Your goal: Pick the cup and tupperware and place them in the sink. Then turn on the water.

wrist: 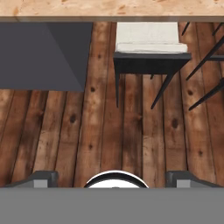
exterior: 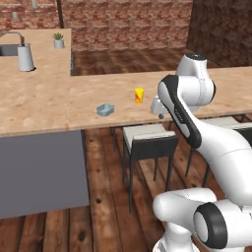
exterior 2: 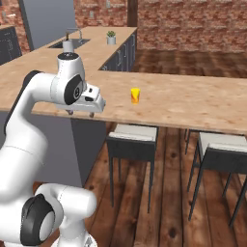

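Note:
The yellow cup (exterior: pixel 139 95) (exterior 2: pixel 135 95) with its red-orange band stands upright on the long wood-look counter (exterior: pixel 44 103). To its left in the left base view lies the pale blue-grey tupperware (exterior: pixel 105 109). My gripper (exterior: pixel 161 116) (exterior 2: pixel 81 114) (wrist: pixel 111 177) hangs at the counter's front edge, nearer than the cup, and points down at the floor. Its fingertips (wrist: pixel 41 177) stand wide apart, open with nothing between them. The sink (exterior: pixel 7 49) (exterior 2: pixel 72 43) and its grey faucet (exterior: pixel 15 35) (exterior 2: pixel 77 33) are far off on the side counter.
A paper-towel roll (exterior: pixel 25 58) (exterior 2: pixel 68 46) stands by the sink, and a small potted plant (exterior: pixel 58 40) (exterior 2: pixel 111 37) stands further along. White-seated stools (exterior: pixel 147 140) (exterior 2: pixel 132 137) (wrist: pixel 151 48) stand under the counter's edge. A dark cabinet panel (exterior: pixel 39 172) fills the space under the counter on the left.

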